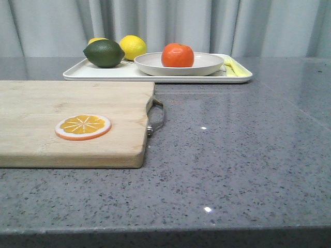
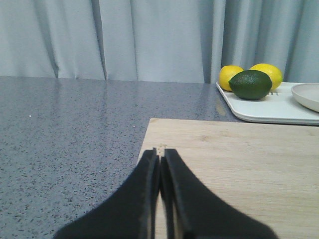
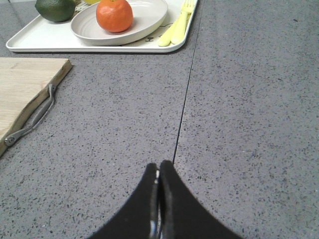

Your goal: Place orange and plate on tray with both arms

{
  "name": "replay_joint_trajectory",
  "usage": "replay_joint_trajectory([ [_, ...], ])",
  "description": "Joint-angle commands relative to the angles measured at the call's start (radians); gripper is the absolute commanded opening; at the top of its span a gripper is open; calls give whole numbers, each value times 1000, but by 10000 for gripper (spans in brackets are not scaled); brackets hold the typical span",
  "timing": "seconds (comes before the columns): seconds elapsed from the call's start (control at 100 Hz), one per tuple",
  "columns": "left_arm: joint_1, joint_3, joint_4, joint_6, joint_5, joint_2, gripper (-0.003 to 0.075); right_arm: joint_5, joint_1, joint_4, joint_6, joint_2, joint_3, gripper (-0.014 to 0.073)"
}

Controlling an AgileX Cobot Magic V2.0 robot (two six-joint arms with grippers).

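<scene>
One orange (image 1: 177, 55) in one plate (image 1: 155, 65) on one tray (image 1: 103, 73) at the bench's far edge, beside two lemons (image 1: 133, 46), one lime (image 1: 104, 53), left gripper (image 2: 159, 160) and right gripper (image 3: 158, 172) each pressed together, holding nothing

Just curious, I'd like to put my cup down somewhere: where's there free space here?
The grey counter right of the cutting board, in front of the tray, is bare. The board is bare too, apart from the orange slice. The tray is crowded: plate, orange, lime, lemons.

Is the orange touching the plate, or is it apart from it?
Touching. In the right wrist view the orange sits inside the plate, resting on its surface with no gap beneath.
</scene>
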State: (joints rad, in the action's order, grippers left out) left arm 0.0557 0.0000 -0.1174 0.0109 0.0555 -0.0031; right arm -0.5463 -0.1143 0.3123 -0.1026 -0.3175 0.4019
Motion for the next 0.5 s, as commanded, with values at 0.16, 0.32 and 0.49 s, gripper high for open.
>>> replay_joint_trajectory([
  [0.16,3,23,-13,-5,-75,-32,-19,72,5,10,-12,-6,27,-68],
  [0.32,3,23,-13,-5,-75,-32,-19,72,5,10,-12,-6,27,-68],
  [0.49,3,23,-13,-5,-75,-32,-19,72,5,10,-12,-6,27,-68],
])
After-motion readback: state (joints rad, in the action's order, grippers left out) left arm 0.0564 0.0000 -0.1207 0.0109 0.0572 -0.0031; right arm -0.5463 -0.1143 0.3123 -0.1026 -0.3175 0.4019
